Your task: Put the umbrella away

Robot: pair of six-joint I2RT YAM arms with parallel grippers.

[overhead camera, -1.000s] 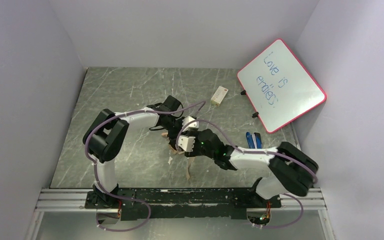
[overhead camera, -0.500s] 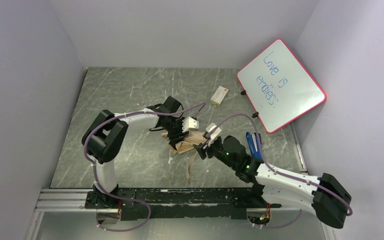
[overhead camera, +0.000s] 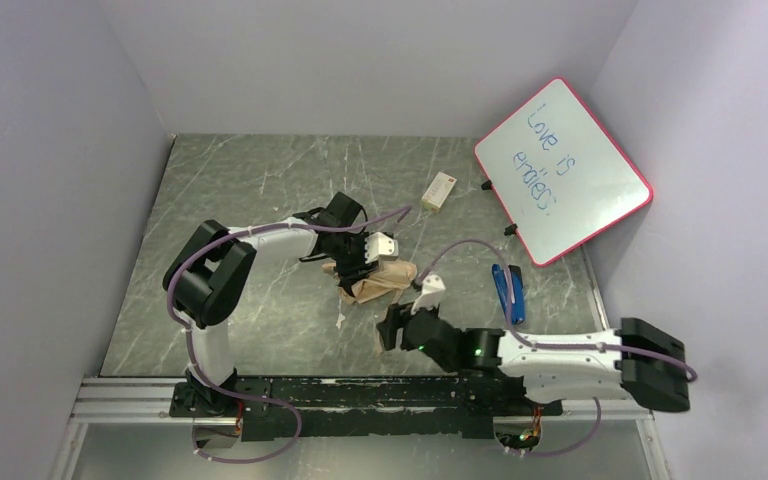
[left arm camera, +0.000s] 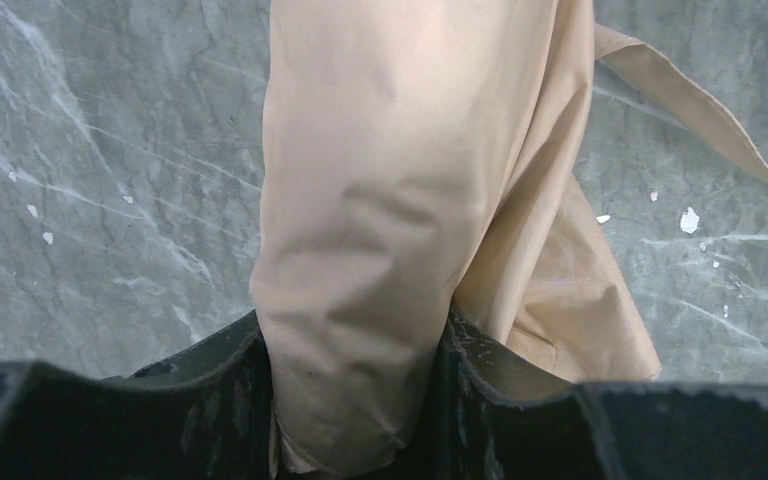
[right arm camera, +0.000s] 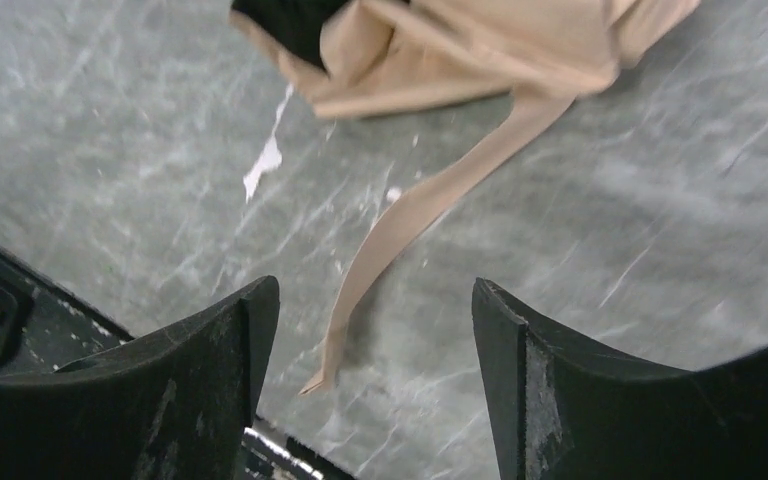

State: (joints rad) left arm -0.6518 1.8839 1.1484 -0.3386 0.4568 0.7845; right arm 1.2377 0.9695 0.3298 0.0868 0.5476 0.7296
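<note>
Room: pale walls are enclosing a grey-green marbled table (overhead camera: 250,190).
Writing: a pink-framed whiteboard (overhead camera: 563,170) is leaning at the right wall, reading "Love is endless".
Umbrella (overhead camera: 385,280): is lying mid-table, tan fabric bunched, strap (right arm camera: 430,200) trailing toward the near edge.
Left gripper (left arm camera: 355,330): is clenching the tan fabric.
Right gripper (right arm camera: 375,330): is hovering over the strap, jaws apart, empty.

From where I stand, the umbrella (left arm camera: 380,200) runs off the top edge beyond the left gripper (left arm camera: 350,335). Its near end is hidden between the fingers (left arm camera: 210,400), and no handle or ribs can be made out. Ahead of the right gripper (right arm camera: 372,290) the fabric is cut off too, and slightly blurred. Far beyond the left gripper, the label on the small box (overhead camera: 440,190) is too tiny to read.
</note>
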